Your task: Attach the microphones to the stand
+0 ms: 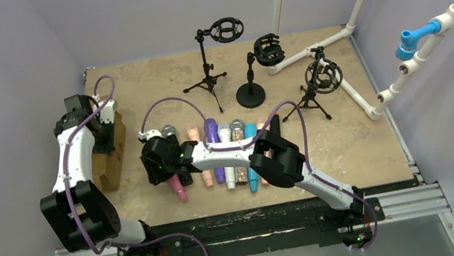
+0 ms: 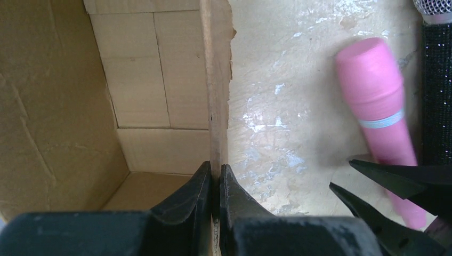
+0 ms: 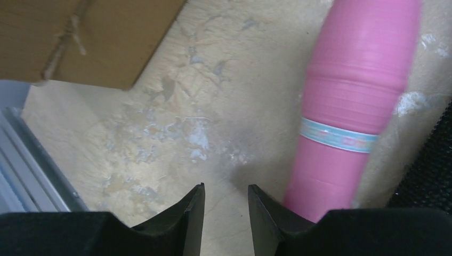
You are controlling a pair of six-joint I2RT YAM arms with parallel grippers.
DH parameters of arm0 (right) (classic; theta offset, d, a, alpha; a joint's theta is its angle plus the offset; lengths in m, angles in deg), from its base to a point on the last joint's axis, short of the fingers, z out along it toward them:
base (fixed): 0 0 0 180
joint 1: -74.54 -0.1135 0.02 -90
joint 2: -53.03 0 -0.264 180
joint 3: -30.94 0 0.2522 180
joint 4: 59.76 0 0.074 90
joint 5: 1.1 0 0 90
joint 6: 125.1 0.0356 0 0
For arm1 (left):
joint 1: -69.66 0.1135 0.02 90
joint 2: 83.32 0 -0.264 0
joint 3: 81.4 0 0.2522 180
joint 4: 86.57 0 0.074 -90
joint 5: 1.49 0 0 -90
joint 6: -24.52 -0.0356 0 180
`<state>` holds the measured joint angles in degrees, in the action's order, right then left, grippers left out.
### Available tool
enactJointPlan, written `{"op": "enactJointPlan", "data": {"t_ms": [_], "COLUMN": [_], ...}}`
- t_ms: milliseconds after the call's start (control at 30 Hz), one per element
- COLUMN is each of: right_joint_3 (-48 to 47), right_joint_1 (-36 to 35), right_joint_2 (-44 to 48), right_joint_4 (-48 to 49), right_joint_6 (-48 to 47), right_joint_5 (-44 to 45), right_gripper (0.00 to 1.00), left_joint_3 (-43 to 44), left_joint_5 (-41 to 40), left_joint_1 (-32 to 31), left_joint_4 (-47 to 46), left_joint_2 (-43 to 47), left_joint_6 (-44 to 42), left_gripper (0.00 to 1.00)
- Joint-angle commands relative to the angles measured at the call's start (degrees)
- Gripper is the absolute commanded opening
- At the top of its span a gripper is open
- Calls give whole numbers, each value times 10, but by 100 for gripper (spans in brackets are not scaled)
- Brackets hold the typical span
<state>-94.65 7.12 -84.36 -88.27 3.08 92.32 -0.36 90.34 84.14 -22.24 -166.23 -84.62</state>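
The cardboard box (image 2: 216,80) is clamped at its ragged wall by the left hand (image 2: 215,172); the empty right hand (image 3: 226,190) is parted beside a smooth pink microphone (image 3: 357,96).

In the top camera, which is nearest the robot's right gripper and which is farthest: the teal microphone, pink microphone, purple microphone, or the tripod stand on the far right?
From the right gripper:
1. pink microphone, right beside it, at the left end of the row.
2. purple microphone, in the middle of the row.
3. teal microphone, further right in the row.
4. tripod stand, far right, at the back.
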Motion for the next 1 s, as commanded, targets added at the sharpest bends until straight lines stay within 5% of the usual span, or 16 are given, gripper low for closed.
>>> {"op": "enactJointPlan", "data": {"t_ms": [0,533,733,867,933,967], "right_joint_3": [-17,31,84,89,78,72], "right_joint_1": [4,18,66,104,128,142], "right_joint_2": [5,115,224,281,295,299], "right_joint_4": [11,52,39,-1,-27,-39], "right_joint_6": [9,44,24,-31,-55,-63], "right_joint_5": [25,-17,-3,48,77,88], "right_gripper": [38,55,59,60,61,62], "left_joint_3": [45,211,276,303,298,296], "left_joint_5": [-10,54,77,71,66,63], "left_joint_1": [-3,-18,-45,-49,-48,-48], "left_joint_4": [-19,-23,-26,-26,-25,-21], "left_joint_2": [-15,-171,-217,-222,-208,-199], "left_joint_6": [-1,-88,-108,-87,-73,-69], "left_gripper": [0,4,17,32,73,85]}}
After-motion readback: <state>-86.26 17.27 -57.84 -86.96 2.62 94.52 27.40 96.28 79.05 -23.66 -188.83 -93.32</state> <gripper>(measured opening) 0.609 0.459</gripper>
